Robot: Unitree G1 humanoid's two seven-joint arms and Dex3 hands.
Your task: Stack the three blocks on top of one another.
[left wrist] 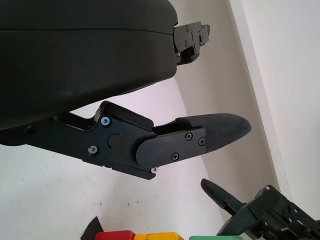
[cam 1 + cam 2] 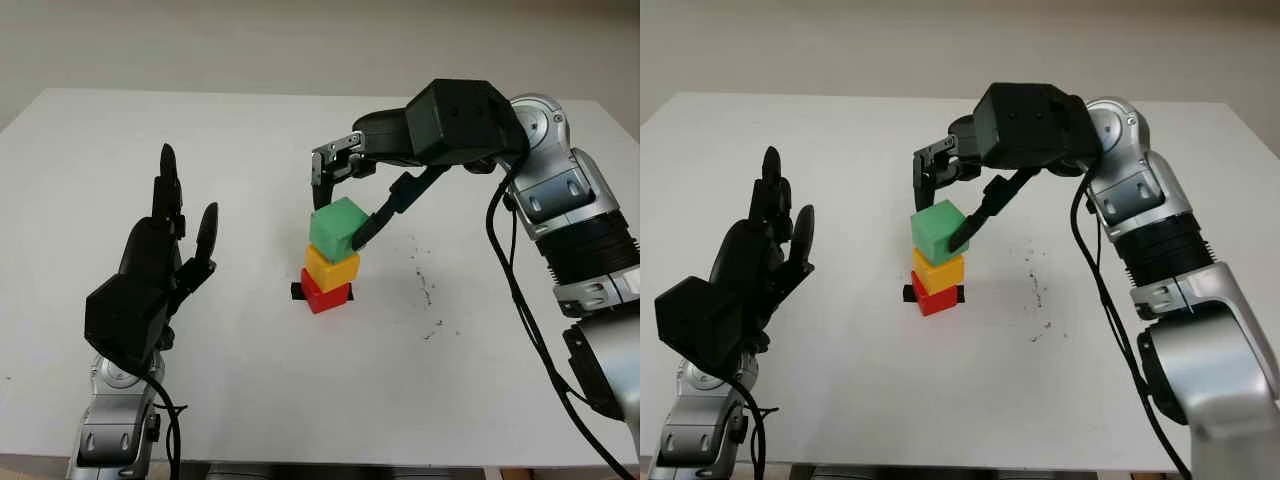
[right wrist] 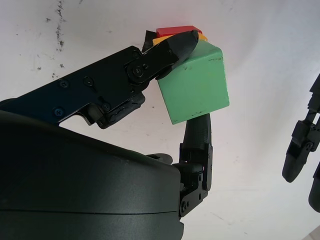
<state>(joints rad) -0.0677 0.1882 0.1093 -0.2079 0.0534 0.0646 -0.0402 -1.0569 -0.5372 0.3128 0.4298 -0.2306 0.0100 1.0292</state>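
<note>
1. Left eye view: the right hand (image 2: 345, 195) reaches in over the middle of the table (image 2: 250, 400), its fingers closed on the green block (image 2: 338, 229). That block sits tilted on the yellow block (image 2: 332, 268), which stands on the red block (image 2: 325, 294). A small black piece (image 2: 297, 291) lies at the tower's base. The left hand (image 2: 165, 260) is open and raised, well apart on the tower's left.

2. Right eye view: same scene; the green block looks turned against the two beneath, one corner overhanging.

3. Left wrist view: the three blocks appear in a row at the frame's edge, beyond the open left hand.

4. Right wrist view: one finger (image 3: 150, 60) lies across a green face and another (image 3: 197, 140) presses the opposite side; whether the block is fully seated I cannot tell.

5. To do this step well, I judge the block should be squared flat onto the yellow one before the fingers part, then released slowly and lifted straight up so nothing drags the tower sideways.
</note>
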